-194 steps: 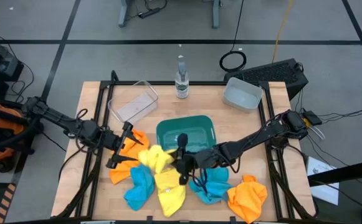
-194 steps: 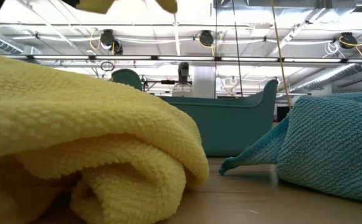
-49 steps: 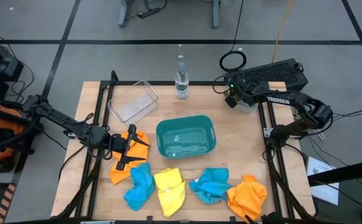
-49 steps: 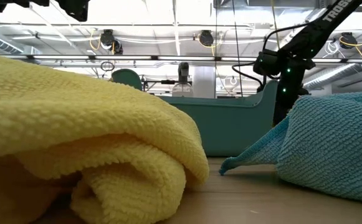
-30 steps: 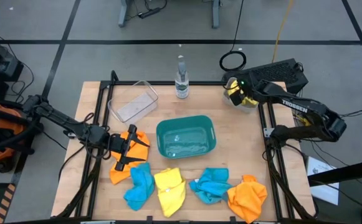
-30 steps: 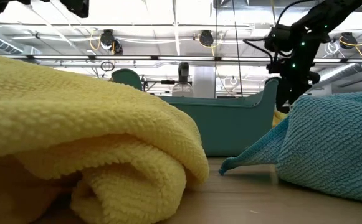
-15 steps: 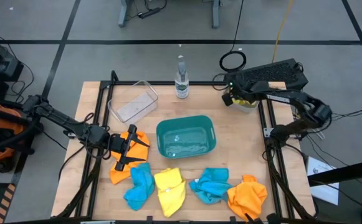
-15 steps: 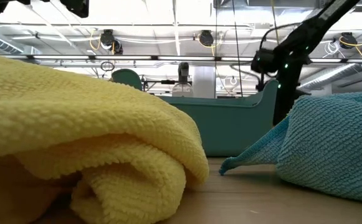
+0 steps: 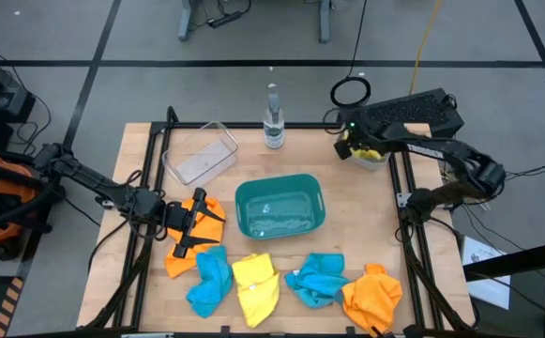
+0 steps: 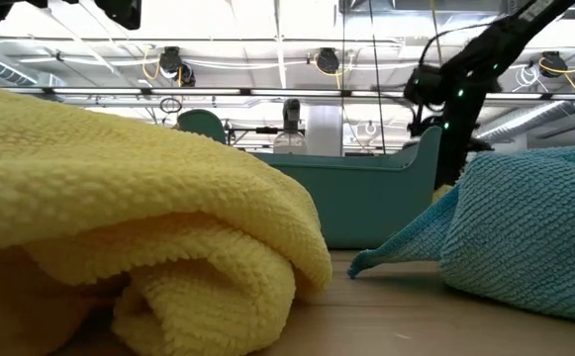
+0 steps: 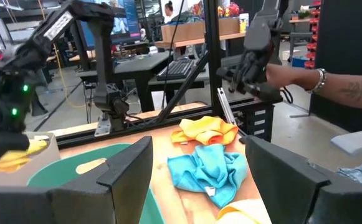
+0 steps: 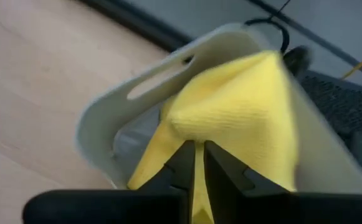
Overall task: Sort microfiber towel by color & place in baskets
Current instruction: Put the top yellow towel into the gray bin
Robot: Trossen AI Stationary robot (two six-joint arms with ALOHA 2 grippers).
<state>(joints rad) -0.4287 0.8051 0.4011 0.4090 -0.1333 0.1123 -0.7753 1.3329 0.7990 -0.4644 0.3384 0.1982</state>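
Grey floor with dark seams surrounds the wooden tabletop (image 9: 347,235), which has a black frame along its edges. At the far right corner sits the pale grey basket (image 9: 377,158), and the right tool (image 9: 355,147) is over its left end, its fingers pinched tight on a yellow towel (image 12: 230,118) that hangs down into the basket. The teal basket (image 9: 280,206) sits in the middle of the tabletop with nothing coloured in it, and the clear basket (image 9: 201,155) lies at the far left, tilted on a diagonal. A clear bottle (image 9: 272,120) stands at the far edge between them. The left tool (image 9: 189,225) waits at the left side over an orange towel (image 9: 193,235); its wrist view shows its fingers spread wide and holding nothing. Along the near edge lie a blue towel (image 9: 208,280), a second yellow towel (image 9: 255,284), another blue towel (image 9: 317,278) and another orange towel (image 9: 373,299). A person's forearm (image 11: 330,81) shows beyond the table.
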